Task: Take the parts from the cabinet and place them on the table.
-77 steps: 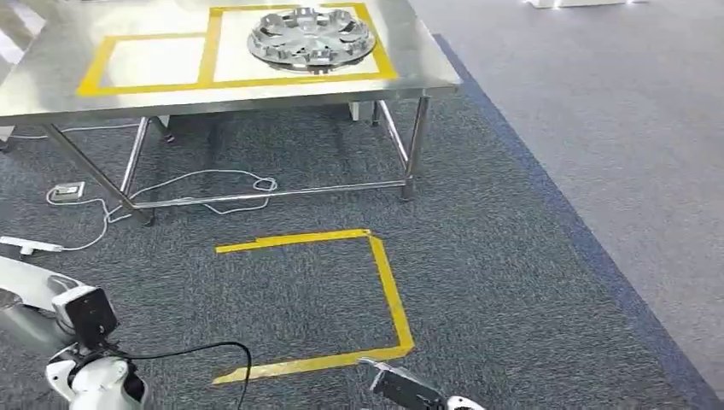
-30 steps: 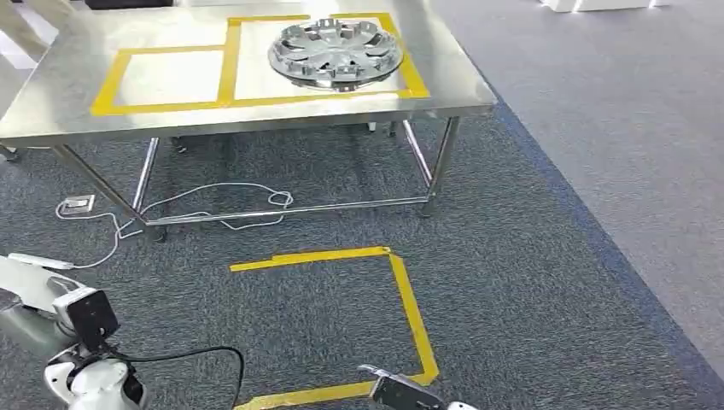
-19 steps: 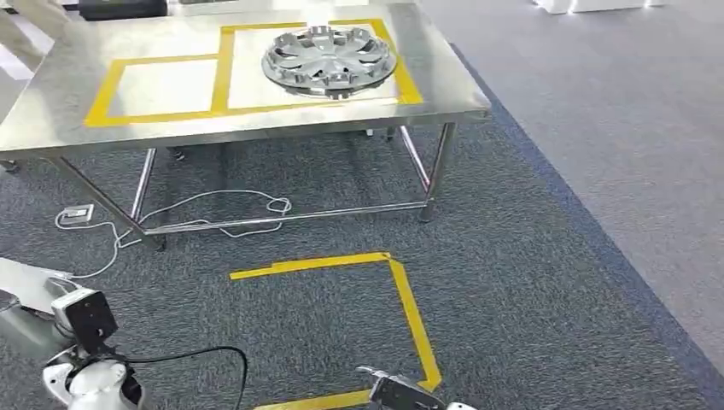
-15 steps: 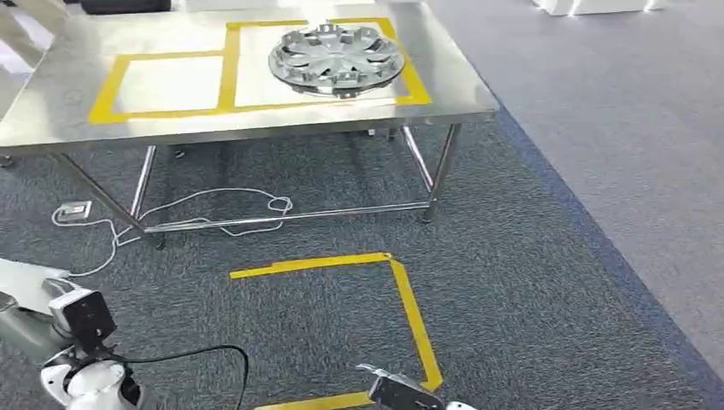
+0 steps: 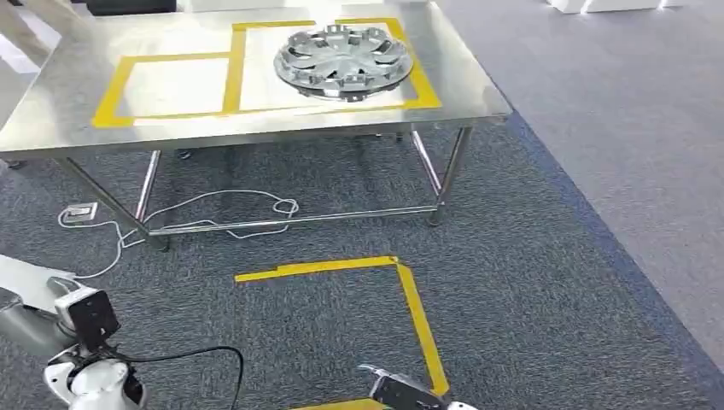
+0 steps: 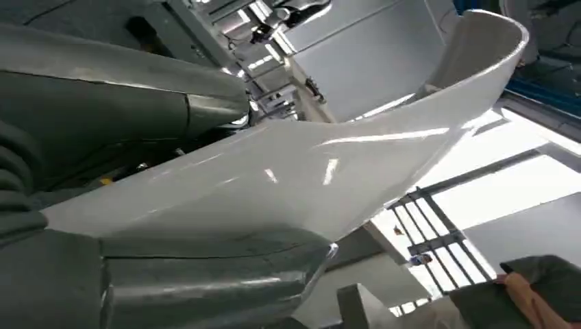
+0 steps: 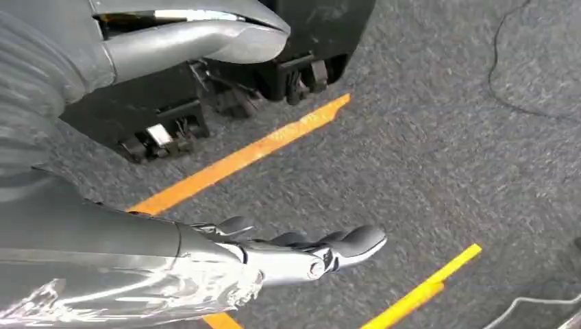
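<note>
1. The left robot hand [image 6: 157,274] grips a white curved panel [image 6: 308,171]; in the left wrist view the thick grey thumb lies against the panel's glossy underside, and the panel sweeps away from the hand to an upturned far end.
2. In the head view the left arm [image 5: 81,359] comes in at the lower left corner, with one white edge of the panel [image 5: 26,278] just above it, over the carpet [image 5: 529,282].
3. The right robot hand [image 7: 274,257] hangs above the carpet with its fingers [image 7: 342,243] stretched out and apart from the thumb, holding nothing.
4. Yellow tape [image 5: 414,303] marks an angled outline on the carpet, near the right arm [image 5: 401,393] at the bottom edge of the head view.
5. Beyond the tape, a white cable [image 5: 213,205] loops across the carpet between the legs of the desk [image 5: 461,85] and runs to a small socket box [image 5: 81,212] at the left.
6. The steel desk stands further off, its top marked with two side-by-side rectangles of yellow tape [image 5: 235,64].
7. A silver wheel cover [image 5: 343,61] lies flat inside the right rectangle, well apart from both hands.
8. The left rectangle [image 5: 171,81] shows bare steel.
9. A paler grey floor [image 5: 632,102] runs past the carpet to the right of the desk.
</note>
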Motion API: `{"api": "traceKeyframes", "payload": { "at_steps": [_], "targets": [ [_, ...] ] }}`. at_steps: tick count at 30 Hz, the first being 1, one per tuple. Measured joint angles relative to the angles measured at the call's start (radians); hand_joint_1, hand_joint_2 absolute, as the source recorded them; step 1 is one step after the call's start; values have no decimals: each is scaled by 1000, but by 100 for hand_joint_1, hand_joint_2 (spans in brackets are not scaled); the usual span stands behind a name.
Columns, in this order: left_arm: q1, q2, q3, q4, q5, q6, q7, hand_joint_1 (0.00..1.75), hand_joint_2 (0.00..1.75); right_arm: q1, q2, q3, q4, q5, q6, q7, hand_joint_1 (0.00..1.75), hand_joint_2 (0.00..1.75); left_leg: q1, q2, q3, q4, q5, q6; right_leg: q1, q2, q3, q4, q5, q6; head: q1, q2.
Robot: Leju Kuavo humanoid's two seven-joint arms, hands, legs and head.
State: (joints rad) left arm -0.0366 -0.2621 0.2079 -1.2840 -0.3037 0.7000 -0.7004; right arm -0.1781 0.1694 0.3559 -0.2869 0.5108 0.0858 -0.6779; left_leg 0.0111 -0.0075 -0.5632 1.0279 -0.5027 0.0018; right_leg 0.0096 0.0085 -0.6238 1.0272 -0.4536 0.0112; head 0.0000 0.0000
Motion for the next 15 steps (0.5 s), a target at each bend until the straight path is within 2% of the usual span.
{"api": "traceKeyframes", "payload": {
  "at_steps": [1, 2, 3, 5, 6, 7, 8, 9, 11, 12, 13, 14, 15],
  "targets": [
    [-1, 0, -1, 0, 0, 0, 0, 175, 175, 0, 0, 0, 0, -1, 0, 0, 0, 175, -1, 0, 5, -2, -4, -8, -1, 2, 6, -8, 0, -4, -1, 0],
    [0, 1, -1, 0, 0, 0, 0, 175, 175, 1, 1, 0, 0, 0, 0, 0, 0, 175, 1, 1, 6, 9, -13, -11, -8, 0, 19, -19, 3, -8, -2, 0],
    [-1, 2, -1, 0, 0, 0, 0, 175, 175, 0, 0, 1, 0, -1, 0, -1, 0, 175, 0, 1, -7, 41, -29, -13, -8, 0, 27, -22, -2, -15, -3, 0],
    [0, 2, 0, 0, 2, 0, 0, 175, 175, -2, 0, 3, 0, -1, 2, 0, 0, 175, 1, 1, -87, 187, -92, -18, -7, -2, 38, -22, -11, -23, -4, 0],
    [0, 2, 1, 0, 2, 0, 0, 175, 175, -1, 0, 4, 0, 0, 2, 0, 0, 175, 2, 1, -132, 257, -110, -20, -6, -2, 42, -22, -16, -25, -3, 0],
    [0, 2, 1, 0, 2, 0, 0, 175, 175, 0, 0, 4, 0, 0, 2, 0, 0, 175, 2, 1, -160, 290, -106, -22, -6, -1, 47, -21, -21, -25, -4, 0],
    [0, 2, 1, 0, 2, 0, 0, 175, 175, 2, 0, 4, 0, -1, 2, 0, 0, 175, 2, 1, -164, 277, -77, -24, -6, 0, 54, -21, -26, -24, -3, 0],
    [0, 2, 1, 0, 2, 0, 0, 175, 175, 4, 0, 5, 0, -1, 2, 0, 0, 175, 3, 1, -151, 235, -32, -24, -7, 1, 63, -21, -33, -24, -4, 0],
    [0, 2, 0, 0, 2, 0, 0, 175, 175, 5, 0, 5, 0, -2, 2, -1, 0, 175, 5, 3, -94, 89, 76, -22, -7, 3, 83, -20, -48, -17, -4, 0],
    [0, 2, 0, 0, 1, 0, 0, 175, 175, 5, 0, 5, 0, -3, 2, -2, 0, 175, 3, 5, -78, 57, 79, -20, -4, 3, 81, -19, -55, -10, -3, 0],
    [-1, 0, -2, 0, 0, 0, 0, 175, 175, 4, -1, 5, 1, -4, 2, -3, 0, 175, 2, 5, -58, 12, 57, -12, 1, 6, 81, -10, -62, -3, -3, 0],
    [-1, -1, -3, 0, -1, 0, 0, 175, 175, 5, -1, 5, 1, -6, 0, -4, 0, 175, 0, 4, -63, 18, 52, -3, 0, 4, 77, -13, -60, 0, -1, 0],
    [0, -1, -3, 0, -2, 0, 0, 175, 175, 6, -1, 5, 1, -7, -1, -6, 0, 175, -2, 2, -64, 16, 49, 2, -2, 2, 77, -16, -62, 4, -1, 0]
  ]
}}
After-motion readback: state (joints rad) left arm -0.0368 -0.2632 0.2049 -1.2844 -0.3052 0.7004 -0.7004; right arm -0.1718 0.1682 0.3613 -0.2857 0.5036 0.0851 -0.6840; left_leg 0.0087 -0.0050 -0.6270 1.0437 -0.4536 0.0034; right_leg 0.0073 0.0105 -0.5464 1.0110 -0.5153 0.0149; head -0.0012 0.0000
